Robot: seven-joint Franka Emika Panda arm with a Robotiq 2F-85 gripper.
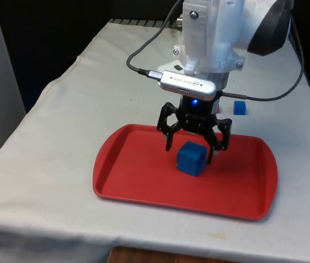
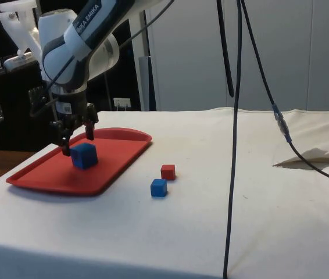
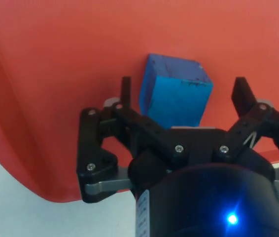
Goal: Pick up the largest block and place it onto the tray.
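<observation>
1. I see the gripper (image 1: pixel 194 147) hanging low over the red tray (image 1: pixel 133 186), its fingers (image 3: pixel 125 89) spread wide with nothing pinched between them.
2. The large blue block (image 1: pixel 191 158) sits flat on the tray, just under the gripper; in the wrist view it (image 3: pixel 175 95) lies between the two fingers with a visible gap on each side.
3. In the side view the block (image 2: pixel 84 156) rests near the tray's (image 2: pixel 42 180) middle, and the gripper (image 2: pixel 76 139) sits just above its top edge.
4. Off the tray, on the white surface (image 2: pixel 222 221), I see a small red block (image 2: pixel 168 171) and a small blue block (image 2: pixel 158 188) close together, at about 3 o'clock from the tray in the side view.
5. In the front view the small blue block (image 1: pixel 239 107) shows beyond the tray, at about 1 o'clock from the large block.
</observation>
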